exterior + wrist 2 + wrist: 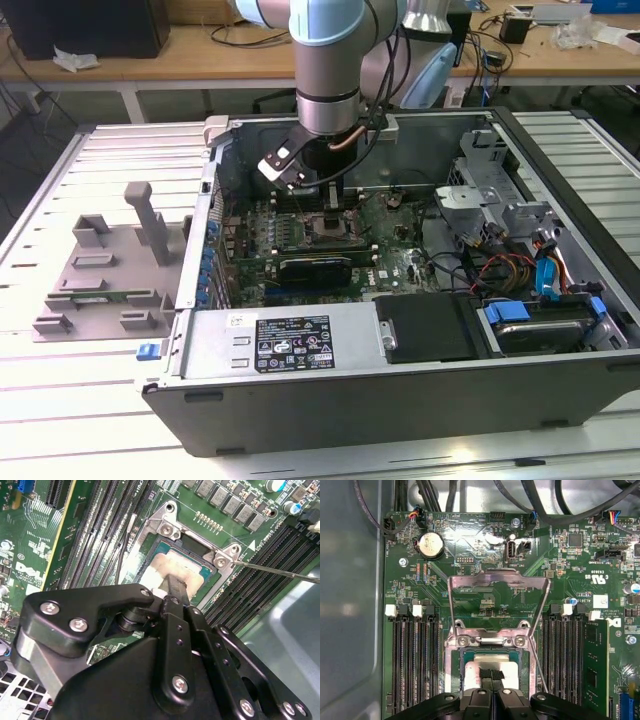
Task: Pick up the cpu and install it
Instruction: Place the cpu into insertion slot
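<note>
Slatted metal table [60, 400], open computer case [400, 400] holding motherboard [485, 555], cpu [510, 672] flat in socket [490, 640] under gripper [490, 674], shiny top up, fingers [485, 675] pressed together.

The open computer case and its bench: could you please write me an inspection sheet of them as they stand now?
Surface: slatted metal bench carrying the open computer case.
Job's things: cpu lying in the socket on the motherboard; load plate raised.
Clutter: grey fixture on the bench, to the exterior view's left of the case.
Grippers: tool shut, tips at the cpu's top.
Cables: black cables running past the motherboard's edge; coloured wires inside the case, towards the exterior view's right.
Surroundings: wooden desk behind the bench.
</note>
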{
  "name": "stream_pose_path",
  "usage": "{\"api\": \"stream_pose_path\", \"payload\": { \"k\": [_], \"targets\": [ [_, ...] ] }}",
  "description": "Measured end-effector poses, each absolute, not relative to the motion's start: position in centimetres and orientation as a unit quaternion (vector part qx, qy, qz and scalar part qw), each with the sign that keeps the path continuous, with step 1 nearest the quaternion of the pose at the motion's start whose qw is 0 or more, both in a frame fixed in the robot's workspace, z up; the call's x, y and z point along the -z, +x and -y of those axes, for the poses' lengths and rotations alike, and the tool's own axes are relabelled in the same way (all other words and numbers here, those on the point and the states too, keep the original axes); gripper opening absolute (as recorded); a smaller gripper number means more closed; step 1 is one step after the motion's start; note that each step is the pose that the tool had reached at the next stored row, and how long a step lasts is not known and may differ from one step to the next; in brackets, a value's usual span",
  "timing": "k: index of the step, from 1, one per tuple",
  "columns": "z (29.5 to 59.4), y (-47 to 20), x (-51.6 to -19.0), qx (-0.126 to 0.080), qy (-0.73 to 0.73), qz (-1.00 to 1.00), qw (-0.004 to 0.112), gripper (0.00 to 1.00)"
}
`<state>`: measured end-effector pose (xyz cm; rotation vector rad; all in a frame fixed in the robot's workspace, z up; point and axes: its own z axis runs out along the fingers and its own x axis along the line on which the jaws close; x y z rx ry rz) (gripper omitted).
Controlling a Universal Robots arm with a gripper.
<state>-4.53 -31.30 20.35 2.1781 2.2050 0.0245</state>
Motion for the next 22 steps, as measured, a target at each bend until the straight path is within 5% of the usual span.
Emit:
{"api": "stream_pose_path", "payload": {
  "k": [22],
  "targets": [
    [31.3,-4.5,-25.4,-0.008,0.703,-0.711,0.021,0.11]
  ]
}}
